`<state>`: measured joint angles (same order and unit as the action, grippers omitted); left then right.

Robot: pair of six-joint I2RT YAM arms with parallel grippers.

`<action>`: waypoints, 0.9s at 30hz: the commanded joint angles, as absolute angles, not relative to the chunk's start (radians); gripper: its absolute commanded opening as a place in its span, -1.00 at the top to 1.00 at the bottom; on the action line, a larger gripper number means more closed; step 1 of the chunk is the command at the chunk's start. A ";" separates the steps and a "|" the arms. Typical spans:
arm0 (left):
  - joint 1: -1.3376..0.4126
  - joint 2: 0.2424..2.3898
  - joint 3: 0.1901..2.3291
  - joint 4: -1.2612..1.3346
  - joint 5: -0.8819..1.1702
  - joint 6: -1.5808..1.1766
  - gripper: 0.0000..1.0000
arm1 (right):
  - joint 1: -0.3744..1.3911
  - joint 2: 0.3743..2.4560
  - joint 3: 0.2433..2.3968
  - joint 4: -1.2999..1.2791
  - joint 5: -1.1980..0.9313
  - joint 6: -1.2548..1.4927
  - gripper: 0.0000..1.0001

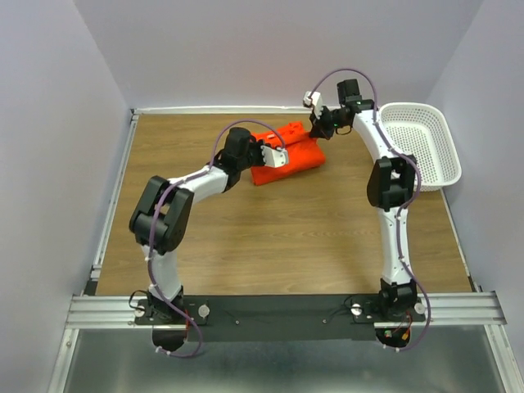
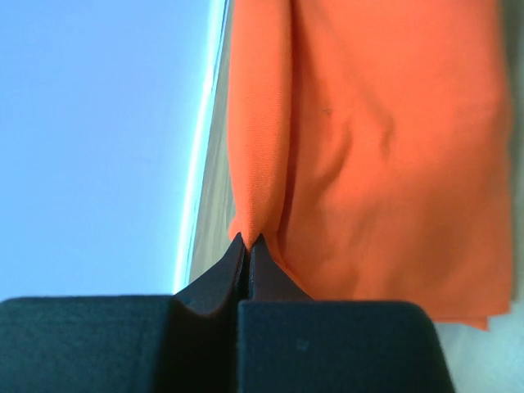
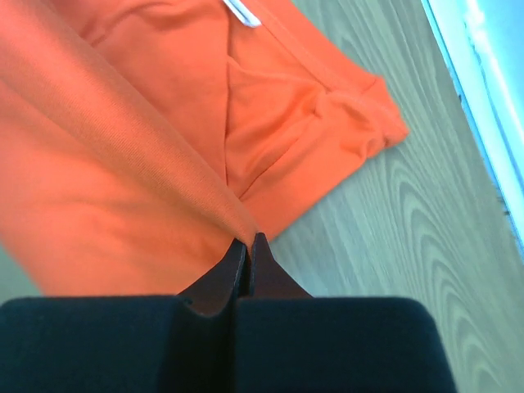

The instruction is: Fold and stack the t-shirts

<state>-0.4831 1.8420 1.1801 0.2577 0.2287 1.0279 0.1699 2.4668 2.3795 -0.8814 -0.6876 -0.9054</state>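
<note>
Left gripper (image 2: 248,242) and right gripper (image 3: 248,240) pinch a soft orange-red short-sleeved t-shirt (image 1: 303,154).
Both are clamped on fabric folds near the far edge; the brown wooden tabletop (image 1: 278,237) stretches wide toward the bases.

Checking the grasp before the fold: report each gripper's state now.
Left gripper: shut on a fold of the orange t-shirt.
Right gripper: shut on the t-shirt's edge.

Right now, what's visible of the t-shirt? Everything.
Plain orange-red t-shirt, soft knit, no print visible, lying rumpled and partly folded on the far middle of the wooden table. A white neck label shows. The left gripper and right gripper are each shut on a pinch of its fabric.
</note>
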 commanded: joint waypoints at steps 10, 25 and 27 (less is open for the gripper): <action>-0.457 2.062 1.341 0.391 -0.031 1.042 1.00 | 0.268 2.628 2.418 -0.364 -0.402 -0.546 0.99; -0.632 1.563 0.908 0.335 0.159 1.045 1.00 | 0.250 1.931 1.564 -0.371 -0.630 -0.776 0.99; -0.686 1.528 0.833 0.318 0.155 1.032 1.00 | 0.250 1.846 1.398 -0.393 -0.635 -0.843 0.99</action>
